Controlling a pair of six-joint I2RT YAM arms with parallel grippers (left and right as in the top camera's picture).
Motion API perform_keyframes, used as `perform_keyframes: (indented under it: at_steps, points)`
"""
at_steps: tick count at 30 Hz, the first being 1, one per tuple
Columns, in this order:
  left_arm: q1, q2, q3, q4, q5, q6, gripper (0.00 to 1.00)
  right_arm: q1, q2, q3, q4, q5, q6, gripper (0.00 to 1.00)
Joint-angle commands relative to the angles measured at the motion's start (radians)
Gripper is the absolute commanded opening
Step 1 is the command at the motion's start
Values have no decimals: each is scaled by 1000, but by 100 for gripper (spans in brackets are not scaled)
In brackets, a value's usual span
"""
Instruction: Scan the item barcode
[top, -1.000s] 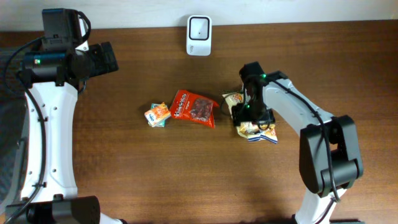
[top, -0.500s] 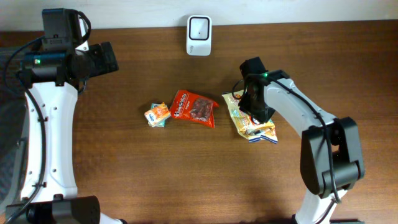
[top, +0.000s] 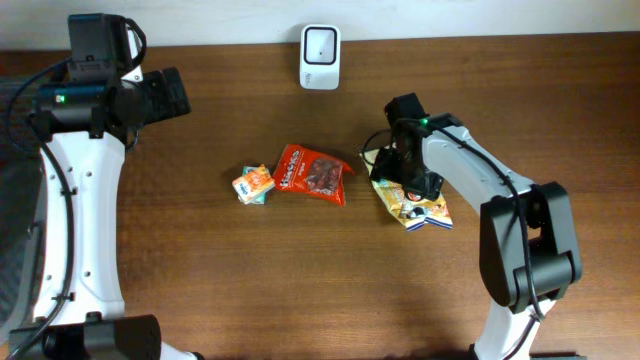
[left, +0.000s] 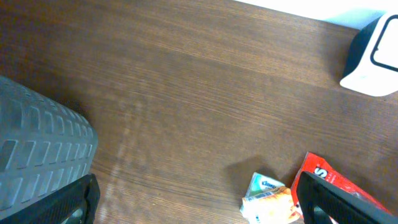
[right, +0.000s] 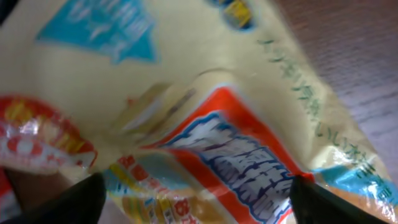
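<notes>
Where the right arm bends down in the overhead view, the right gripper (top: 402, 172) sits over the yellow snack packet (top: 422, 208), well apart from the white scanner (top: 320, 43). From the left wrist, the left gripper (left: 194, 202) hangs wide open above the table (left: 155, 93). From the right wrist, the yellow snack packet lies between spread, unclamped jaws.

The dark brown wooden table (top: 250, 280) carries a white boxy scanner (top: 320, 43) at its far edge. Mid-table lie a small orange-and-white carton (top: 253, 184), a red crinkled snack bag (top: 312, 174) just beside it, and a yellow snack packet (top: 415, 208) nearer the right edge.
</notes>
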Motion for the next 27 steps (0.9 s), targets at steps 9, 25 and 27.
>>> perform_keyframes:
  at_steps: [9, 25, 27]
  points:
    - [2, 3, -4, -1, 3, 5, 99, -23, -2, 105, -111, -35, -551, 99]
    - [2, 3, -4, -1, 3, 5, 99, 280, 3, 88, 12, 496, -555, 98]
    - [2, 3, -4, -1, 3, 5, 99, 283, 3, 69, 28, 499, -558, 95]
